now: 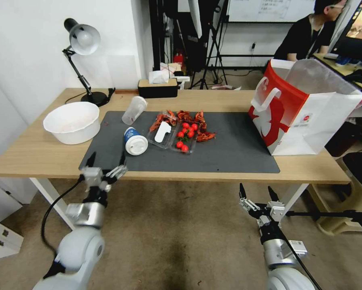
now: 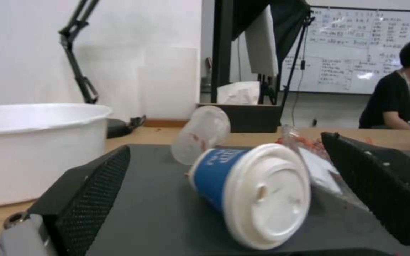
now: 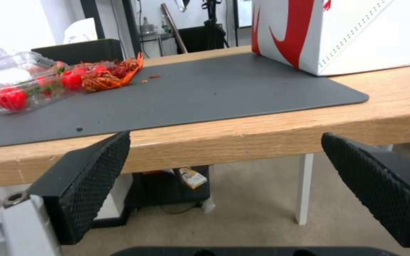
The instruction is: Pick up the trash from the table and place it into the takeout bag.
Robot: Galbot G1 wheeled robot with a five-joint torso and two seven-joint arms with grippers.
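Approach step: left tool [image 1: 105,162] open, lined up on lidded cup [image 1: 135,141]; next, advance and close; right tool [image 1: 258,193] open, idle just above surface [image 1: 36,155] level.

wall [image 1: 23,48] – white | floor [image 1: 176,233] – brown carpet | whiteboard [image 2: 366,46] – behind

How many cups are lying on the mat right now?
2: the blue-white lidded cup on its side near the left claw, and the clear plastic cup tipped over behind it.
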